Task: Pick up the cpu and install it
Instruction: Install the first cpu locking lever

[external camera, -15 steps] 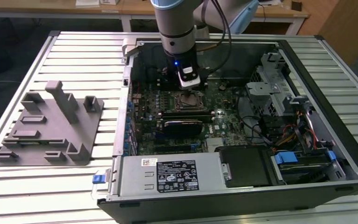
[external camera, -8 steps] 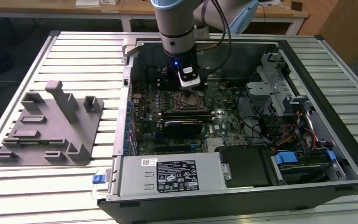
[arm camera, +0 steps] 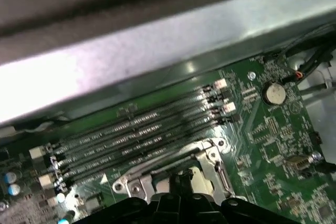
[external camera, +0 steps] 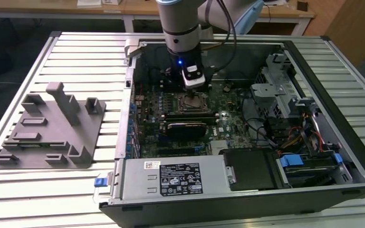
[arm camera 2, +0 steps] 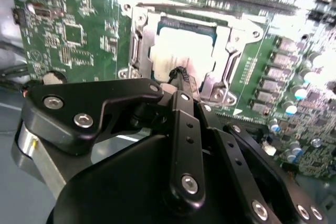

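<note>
Here the gripper point(arm camera 2: 181, 74), fingers pinched together, rests on the cpu point(arm camera 2: 184, 51) seated mid-frame in the socket point(arm camera 2: 218, 85).

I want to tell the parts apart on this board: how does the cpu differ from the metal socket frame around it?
The cpu is a flat, pale silvery square with a greenish edge; the socket frame is shiny bare metal with screws at its corners. The cpu is a solid plate, while the socket frame is open in the middle and surrounds it. Both lie flat on the green motherboard, below the gripper.
</note>
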Tool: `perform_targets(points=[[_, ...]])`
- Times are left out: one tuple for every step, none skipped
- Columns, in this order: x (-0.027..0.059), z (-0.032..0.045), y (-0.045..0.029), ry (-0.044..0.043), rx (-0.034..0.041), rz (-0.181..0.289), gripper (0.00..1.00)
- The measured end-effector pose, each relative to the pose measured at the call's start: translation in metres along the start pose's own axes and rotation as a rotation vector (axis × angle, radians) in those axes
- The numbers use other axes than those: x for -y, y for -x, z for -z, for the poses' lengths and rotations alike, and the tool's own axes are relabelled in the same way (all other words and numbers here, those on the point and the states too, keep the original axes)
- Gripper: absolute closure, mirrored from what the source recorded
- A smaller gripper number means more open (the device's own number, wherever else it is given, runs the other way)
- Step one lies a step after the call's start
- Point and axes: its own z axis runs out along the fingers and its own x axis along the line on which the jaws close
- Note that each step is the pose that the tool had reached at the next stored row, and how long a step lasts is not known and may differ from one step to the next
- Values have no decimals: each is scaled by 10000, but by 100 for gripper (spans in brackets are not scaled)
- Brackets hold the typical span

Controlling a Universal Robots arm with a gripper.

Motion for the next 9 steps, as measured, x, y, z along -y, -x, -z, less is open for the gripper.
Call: perform_targets(points=[[-3, 1, 4, -90, 33, 19, 89], [-5, 1, 11, -159, 56, 34, 89], [-10, -1, 22, -186, 54, 39, 89], [-17, -5, 40, -201, 19, 38, 89], [-24, -9, 60, -220, -26, 37, 89], [-32, -13, 82, -244, -85, 35, 89], [-40, -17, 101, -266, -130, 36, 89], [-45, -21, 116, -281, -162, 38, 89], [-48, -22, 123, -289, -175, 39, 89]])
